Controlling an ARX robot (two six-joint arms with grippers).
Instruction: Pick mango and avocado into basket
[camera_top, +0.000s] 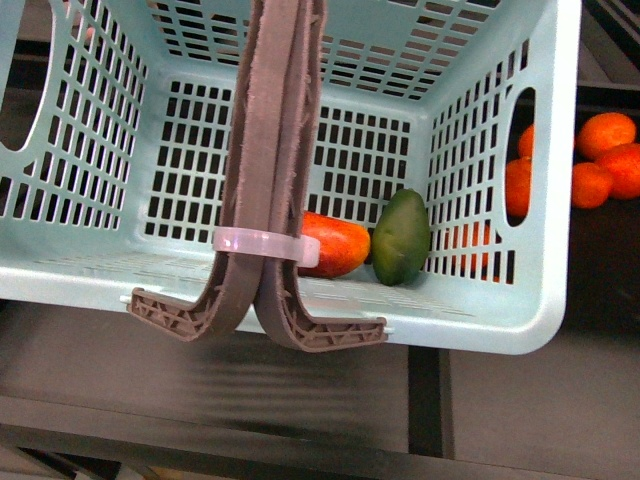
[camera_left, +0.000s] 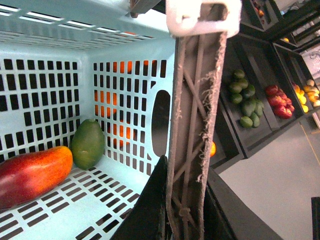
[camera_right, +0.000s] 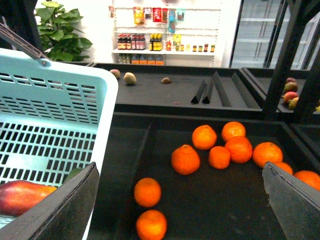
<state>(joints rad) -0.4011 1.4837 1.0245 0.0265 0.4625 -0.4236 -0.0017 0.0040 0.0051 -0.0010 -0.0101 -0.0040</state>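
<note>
Black produce bins (camera_right: 210, 195) hold loose oranges (camera_right: 185, 159). Behind them a white wall carries shelves of bottles (camera_right: 145, 42), with a leafy green plant (camera_right: 62, 35) beside and glass-doored coolers (camera_right: 260, 30) further along. The floor (camera_left: 270, 195) is pale grey.

Teal lattice basket (camera_top: 90, 270), red mango (camera_top: 335, 243), green avocado (camera_top: 402, 238).

Bright, even indoor light; sharp views, faint shadows.

Mango (camera_top: 335, 243) left of avocado (camera_top: 401, 238), in basket (camera_top: 480, 320)
</note>
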